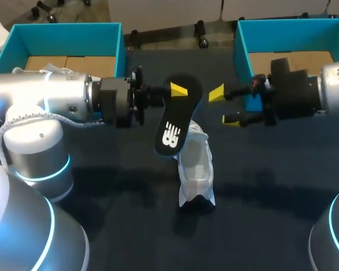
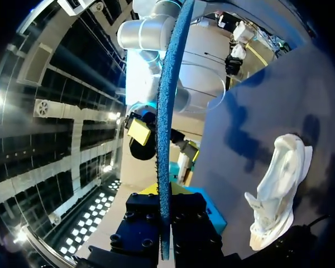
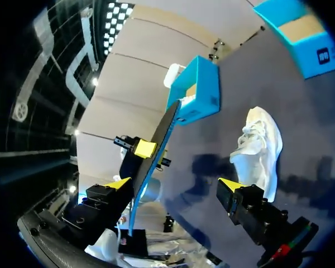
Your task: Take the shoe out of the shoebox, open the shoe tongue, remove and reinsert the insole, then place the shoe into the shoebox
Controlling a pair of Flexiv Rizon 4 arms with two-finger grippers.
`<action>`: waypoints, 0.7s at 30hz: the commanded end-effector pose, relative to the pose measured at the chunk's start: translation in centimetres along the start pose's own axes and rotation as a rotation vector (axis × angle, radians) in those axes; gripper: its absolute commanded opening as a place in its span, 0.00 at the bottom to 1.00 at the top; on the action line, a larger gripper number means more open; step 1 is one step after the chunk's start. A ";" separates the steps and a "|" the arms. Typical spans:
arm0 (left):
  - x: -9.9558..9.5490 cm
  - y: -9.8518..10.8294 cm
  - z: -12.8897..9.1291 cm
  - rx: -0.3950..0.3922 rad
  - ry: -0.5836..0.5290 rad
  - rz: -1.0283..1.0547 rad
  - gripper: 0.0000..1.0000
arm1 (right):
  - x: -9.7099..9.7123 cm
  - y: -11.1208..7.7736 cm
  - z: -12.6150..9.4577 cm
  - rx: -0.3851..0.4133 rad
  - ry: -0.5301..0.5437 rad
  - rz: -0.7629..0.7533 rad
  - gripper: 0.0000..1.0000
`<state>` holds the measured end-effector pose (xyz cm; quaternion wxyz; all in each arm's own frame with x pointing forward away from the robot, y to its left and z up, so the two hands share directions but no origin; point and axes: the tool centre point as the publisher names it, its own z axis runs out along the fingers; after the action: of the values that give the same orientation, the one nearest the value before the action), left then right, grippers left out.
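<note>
My left gripper (image 1: 178, 90) is shut on the toe end of a black insole (image 1: 175, 121) with a white logo and holds it above the table's middle. Seen edge-on, the insole (image 2: 167, 111) shows its blue underside and rises from between my fingers. Below it, a white shoe (image 1: 195, 169) lies on the dark table, toe toward the back. My right gripper (image 1: 224, 106) stands open just right of the insole, apart from it. In the right wrist view the insole (image 3: 156, 159) runs close beside one finger of my open right gripper (image 3: 176, 184), with the shoe (image 3: 259, 148) beyond.
One blue shoebox (image 1: 65, 39) stands at the back left behind my left arm. Another blue shoebox (image 1: 288, 36) is at the back right, next to my right wrist. Bare dark table (image 1: 130, 226) stretches in front of the shoe.
</note>
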<state>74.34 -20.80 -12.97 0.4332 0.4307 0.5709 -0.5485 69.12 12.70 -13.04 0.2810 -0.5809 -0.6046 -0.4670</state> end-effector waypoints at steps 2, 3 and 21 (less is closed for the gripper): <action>0.4 -0.7 -0.4 -0.003 0.002 -0.008 0.00 | 0.3 -0.5 -3.0 -0.009 -0.025 -0.051 1.00; 0.5 -0.7 -0.4 -0.002 0.002 -0.009 0.00 | 0.2 -0.5 -3.2 -0.017 -0.031 -0.054 1.00; 0.5 -0.9 -0.3 0.003 0.009 -0.012 0.00 | -0.2 -0.7 -4.0 -0.056 -0.047 -0.032 1.00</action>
<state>73.40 -20.56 -13.21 0.4261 0.4303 0.5742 -0.5510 67.81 9.02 -11.78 0.2439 -0.5883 -0.6076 -0.4746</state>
